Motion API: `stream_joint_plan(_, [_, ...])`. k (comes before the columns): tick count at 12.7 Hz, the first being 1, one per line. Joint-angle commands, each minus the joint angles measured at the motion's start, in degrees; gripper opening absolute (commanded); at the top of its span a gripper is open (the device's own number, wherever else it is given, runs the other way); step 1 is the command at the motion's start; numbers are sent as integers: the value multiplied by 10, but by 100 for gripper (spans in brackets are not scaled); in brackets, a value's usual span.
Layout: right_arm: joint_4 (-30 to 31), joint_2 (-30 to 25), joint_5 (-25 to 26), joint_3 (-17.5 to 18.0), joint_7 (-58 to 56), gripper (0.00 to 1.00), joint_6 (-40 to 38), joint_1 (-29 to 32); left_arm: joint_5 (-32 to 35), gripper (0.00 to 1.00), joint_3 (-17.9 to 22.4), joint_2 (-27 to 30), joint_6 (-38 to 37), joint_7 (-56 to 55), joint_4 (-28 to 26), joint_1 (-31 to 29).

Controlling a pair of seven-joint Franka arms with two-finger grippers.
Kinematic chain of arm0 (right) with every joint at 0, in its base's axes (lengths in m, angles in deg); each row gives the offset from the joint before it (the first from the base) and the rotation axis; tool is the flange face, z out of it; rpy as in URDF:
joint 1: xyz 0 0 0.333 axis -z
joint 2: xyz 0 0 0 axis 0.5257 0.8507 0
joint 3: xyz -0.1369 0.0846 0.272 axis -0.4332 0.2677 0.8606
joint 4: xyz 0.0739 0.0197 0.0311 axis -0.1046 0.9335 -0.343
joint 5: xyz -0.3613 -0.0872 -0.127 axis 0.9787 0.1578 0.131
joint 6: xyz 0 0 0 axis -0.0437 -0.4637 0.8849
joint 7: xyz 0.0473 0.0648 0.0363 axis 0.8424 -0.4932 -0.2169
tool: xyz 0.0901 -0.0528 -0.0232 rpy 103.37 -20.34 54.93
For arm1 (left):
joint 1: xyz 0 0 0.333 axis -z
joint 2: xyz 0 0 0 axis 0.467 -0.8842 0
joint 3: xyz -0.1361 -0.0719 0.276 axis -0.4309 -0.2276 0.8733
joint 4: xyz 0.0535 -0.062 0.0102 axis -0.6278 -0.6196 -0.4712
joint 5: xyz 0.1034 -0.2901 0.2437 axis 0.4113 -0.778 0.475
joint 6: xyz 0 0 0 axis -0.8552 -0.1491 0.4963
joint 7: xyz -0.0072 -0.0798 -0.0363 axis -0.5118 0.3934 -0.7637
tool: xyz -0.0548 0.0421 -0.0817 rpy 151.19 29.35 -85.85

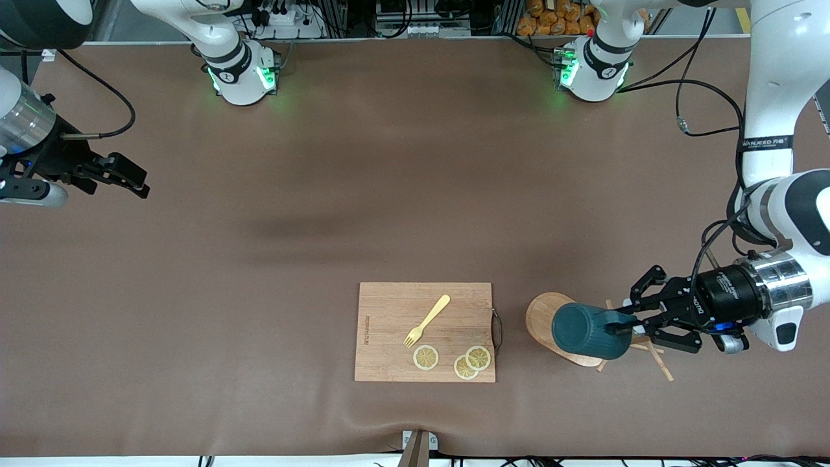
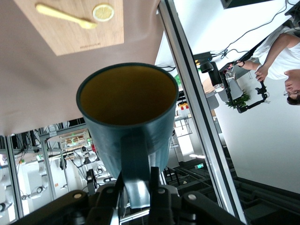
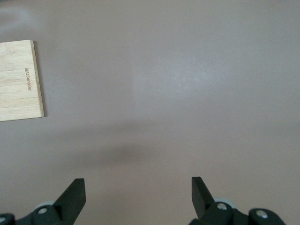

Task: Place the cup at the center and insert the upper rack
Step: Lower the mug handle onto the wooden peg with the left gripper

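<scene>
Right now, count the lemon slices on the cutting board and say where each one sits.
3. All lie on the cutting board, along its edge nearest the front camera: one lemon slice just below the fork, and two overlapping slices toward the left arm's end.

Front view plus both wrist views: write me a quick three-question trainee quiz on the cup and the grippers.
1. True or false: the left gripper holds the cup by its handle.
2. The cup is over which item? A) cutting board B) upper rack C) fork
3. Fill in: the right gripper is ____, waiting at the right arm's end of the table.

Key: 1 true; 2 B; 3 open.
</scene>
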Motion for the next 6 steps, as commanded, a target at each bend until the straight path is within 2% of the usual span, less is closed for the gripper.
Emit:
stream_joint_plan(1, [2, -5, 7, 2, 4, 100, -2, 2, -9, 0, -2, -8, -10, 43, 4, -6])
stream_joint_plan(6, [2, -5, 7, 2, 4, 100, -3, 0, 89, 0, -2, -6, -14, 66, 4, -8])
